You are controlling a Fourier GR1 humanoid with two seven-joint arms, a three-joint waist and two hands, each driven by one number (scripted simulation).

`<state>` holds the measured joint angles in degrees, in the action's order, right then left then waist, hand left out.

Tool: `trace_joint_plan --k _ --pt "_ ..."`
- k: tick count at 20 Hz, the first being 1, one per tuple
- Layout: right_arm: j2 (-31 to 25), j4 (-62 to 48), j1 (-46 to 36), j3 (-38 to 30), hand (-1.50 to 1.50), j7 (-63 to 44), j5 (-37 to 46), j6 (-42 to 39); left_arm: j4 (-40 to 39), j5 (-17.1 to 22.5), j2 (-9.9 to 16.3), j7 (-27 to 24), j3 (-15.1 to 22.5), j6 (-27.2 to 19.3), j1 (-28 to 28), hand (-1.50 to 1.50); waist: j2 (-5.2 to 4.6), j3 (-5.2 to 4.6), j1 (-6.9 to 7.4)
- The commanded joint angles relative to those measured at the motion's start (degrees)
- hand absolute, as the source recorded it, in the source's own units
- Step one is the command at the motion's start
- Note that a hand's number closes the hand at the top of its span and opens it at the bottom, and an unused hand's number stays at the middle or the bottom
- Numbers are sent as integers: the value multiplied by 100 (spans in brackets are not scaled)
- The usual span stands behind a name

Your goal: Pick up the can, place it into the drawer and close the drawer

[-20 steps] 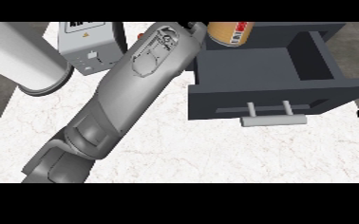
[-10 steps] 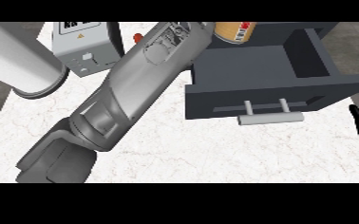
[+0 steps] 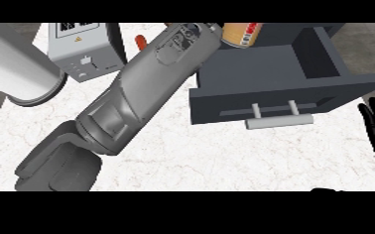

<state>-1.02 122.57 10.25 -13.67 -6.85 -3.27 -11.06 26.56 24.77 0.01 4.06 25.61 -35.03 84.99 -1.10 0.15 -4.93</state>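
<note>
Nearest, black fingertips of the right hand (image 3: pixel 365 119) peek in at the right edge – can't tell if spread or curled. Just left of them: open drawer (image 3: pixel 265 100) w/ its handle (image 3: pixel 279 121). Left forearm (image 3: pixel 150 82) slants up toward the far edge, its hand hidden; the can (image 3: pixel 242 33) shows beside the wrist, over the drawer's back – grip not visible.

The work surface is a white marble-patterned counter (image 3: pixel 219 153) with faint grey veining. A grey box-shaped appliance (image 3: pixel 88 49) with a label on top stands at the upper left. A pale cylindrical object (image 3: pixel 26 77) lies beside it at the left edge. Lighting is even.
</note>
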Motion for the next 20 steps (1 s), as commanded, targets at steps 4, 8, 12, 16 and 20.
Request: trace_joint_plan --k 4,8,12,16,20 --pt "-200 137 -273 -133 -150 -397 -237 4 -298 240 -1 -362 420 -135 -108 150 -24 -2 -101" --pt "-371 -76 -518 -380 -150 -489 -419 11 -582 259 -1 -522 481 -99 -38 150 -56 0 -136" --pt "-310 -163 -592 -203 -150 -269 -232 1 -553 265 -1 -626 875 -285 -248 150 -61 5 -194" --pt "-188 -261 -433 -43 -150 101 -67 -80 -680 439 -1 -611 804 -451 -159 -150 -80 7 -272" --pt "-250 -168 -484 -51 -150 -185 -12 0 -696 519 -1 -697 922 -565 -241 -150 -68 0 -222"
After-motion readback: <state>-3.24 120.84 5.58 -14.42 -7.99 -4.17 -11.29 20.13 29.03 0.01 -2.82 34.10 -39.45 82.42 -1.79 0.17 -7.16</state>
